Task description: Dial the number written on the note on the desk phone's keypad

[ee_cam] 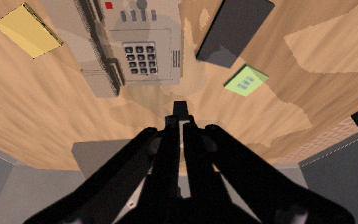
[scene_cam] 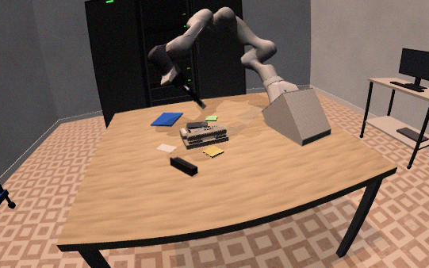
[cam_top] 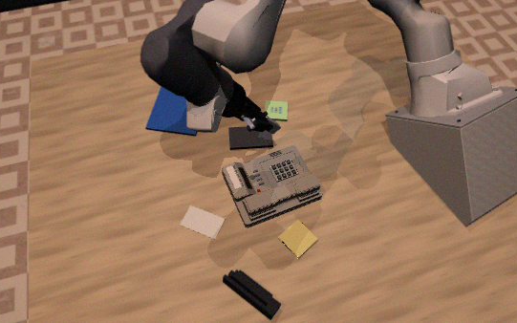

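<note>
The grey desk phone (cam_top: 271, 184) lies in the middle of the table with its handset (cam_top: 237, 180) in the cradle on its left side and the dark keypad (cam_top: 284, 169) to the right of it. It also shows in the wrist view (ee_cam: 131, 45), with the keypad (ee_cam: 139, 58). The green note (cam_top: 276, 110) with dark writing lies behind the phone; the wrist view shows the note (ee_cam: 246, 80) too. My gripper (cam_top: 261, 125) is shut and empty, held in the air above the table between the note and the phone. Its fingertips (ee_cam: 181, 112) point toward the phone.
A dark pad (cam_top: 250, 138) lies just behind the phone, under the gripper. A blue book (cam_top: 171, 114) lies at back left, a white card (cam_top: 202, 222) and a yellow pad (cam_top: 297, 238) in front of the phone, a black block (cam_top: 251, 293) nearer. The arm's grey base (cam_top: 468, 143) stands right.
</note>
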`<action>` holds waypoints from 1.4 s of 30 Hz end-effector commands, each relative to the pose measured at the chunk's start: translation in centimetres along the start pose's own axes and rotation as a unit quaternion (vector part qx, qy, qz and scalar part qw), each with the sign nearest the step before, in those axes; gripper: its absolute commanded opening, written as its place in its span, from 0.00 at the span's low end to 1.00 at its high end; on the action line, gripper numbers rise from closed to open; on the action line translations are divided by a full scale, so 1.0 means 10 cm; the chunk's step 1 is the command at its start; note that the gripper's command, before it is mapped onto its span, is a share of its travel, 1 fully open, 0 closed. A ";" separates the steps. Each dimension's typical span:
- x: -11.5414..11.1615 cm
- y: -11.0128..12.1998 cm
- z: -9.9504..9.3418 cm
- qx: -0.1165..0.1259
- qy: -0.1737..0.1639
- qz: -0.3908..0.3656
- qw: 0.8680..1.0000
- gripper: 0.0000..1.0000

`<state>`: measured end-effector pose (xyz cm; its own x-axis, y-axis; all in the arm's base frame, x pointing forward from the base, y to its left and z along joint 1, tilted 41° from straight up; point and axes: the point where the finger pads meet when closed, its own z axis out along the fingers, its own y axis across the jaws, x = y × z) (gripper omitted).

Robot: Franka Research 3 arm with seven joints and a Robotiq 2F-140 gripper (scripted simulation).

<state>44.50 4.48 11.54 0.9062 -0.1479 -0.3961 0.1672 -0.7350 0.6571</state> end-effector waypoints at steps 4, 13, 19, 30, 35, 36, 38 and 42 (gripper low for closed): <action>0.15 -0.57 0.06 0.013 0.002 0.014 1.000 0.00; 0.19 -0.77 0.09 0.013 0.002 0.014 1.000 0.00; 0.19 -0.78 0.10 0.013 0.002 0.014 1.000 0.00; 0.30 -0.78 0.25 0.013 0.002 0.014 1.000 0.00; 0.38 -0.78 0.37 0.013 0.002 0.014 1.000 0.00; 0.40 -0.78 0.40 0.013 0.002 0.014 1.000 0.00; 0.45 -0.78 0.46 0.013 0.002 0.014 1.000 0.00; 0.52 -0.78 0.57 0.013 0.002 0.014 1.000 0.00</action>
<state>45.14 6.07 1.59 0.9081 -0.1793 -0.3784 0.1280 -0.7416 0.6585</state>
